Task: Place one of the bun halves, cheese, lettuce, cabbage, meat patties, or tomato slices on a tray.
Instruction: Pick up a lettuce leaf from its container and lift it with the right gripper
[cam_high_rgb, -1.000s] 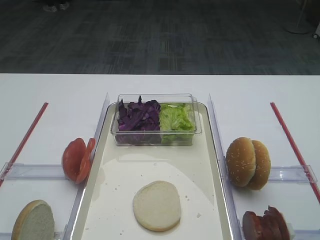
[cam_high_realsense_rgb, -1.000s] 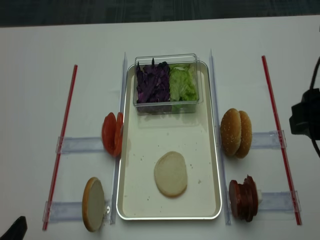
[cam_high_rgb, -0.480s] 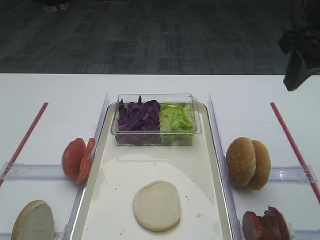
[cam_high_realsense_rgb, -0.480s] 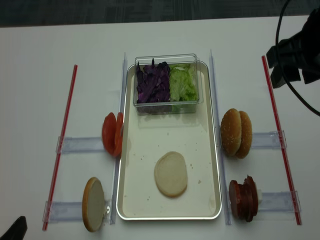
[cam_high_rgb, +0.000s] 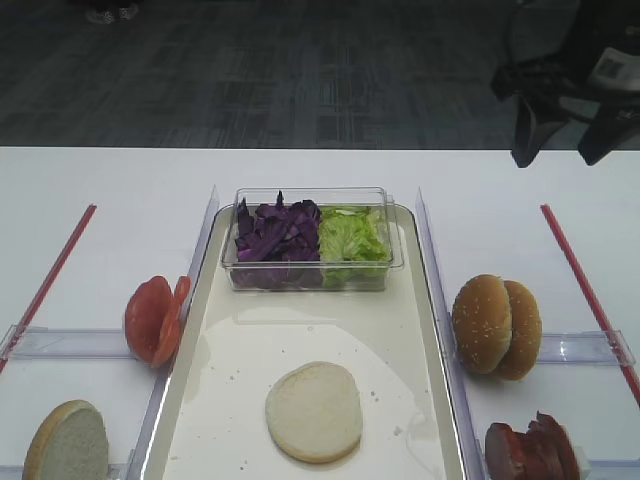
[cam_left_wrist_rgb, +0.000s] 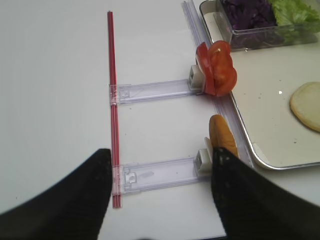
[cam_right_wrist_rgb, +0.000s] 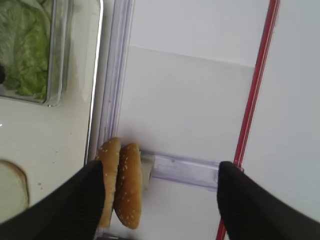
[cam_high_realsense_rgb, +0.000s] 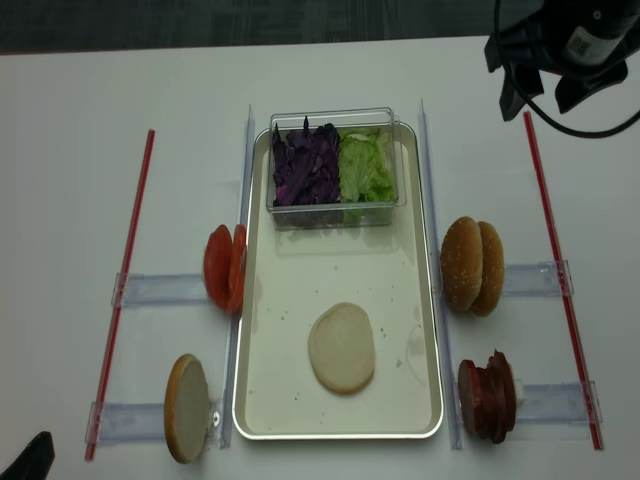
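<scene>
**Right arm swings in over the table's far corner**

Swinging in from the right edge, the right gripper (cam_high_realsense_rgb: 545, 88) now hangs at two o'clock, jaws spread, holding nothing. One bun half (cam_high_realsense_rgb: 341, 347) lies flat on the tray (cam_high_realsense_rgb: 420, 300); two bun halves (cam_high_realsense_rgb: 473, 266) stand at three o'clock. Left gripper (cam_left_wrist_rgb: 160, 175) spread too.

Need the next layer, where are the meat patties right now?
In the realsense high view, the meat patties stand on edge right of the tray, below the bun halves.

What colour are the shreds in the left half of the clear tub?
Dark purple: that is the cabbage, beside the light-green lettuce. Clearest in the exterior high view.
</scene>
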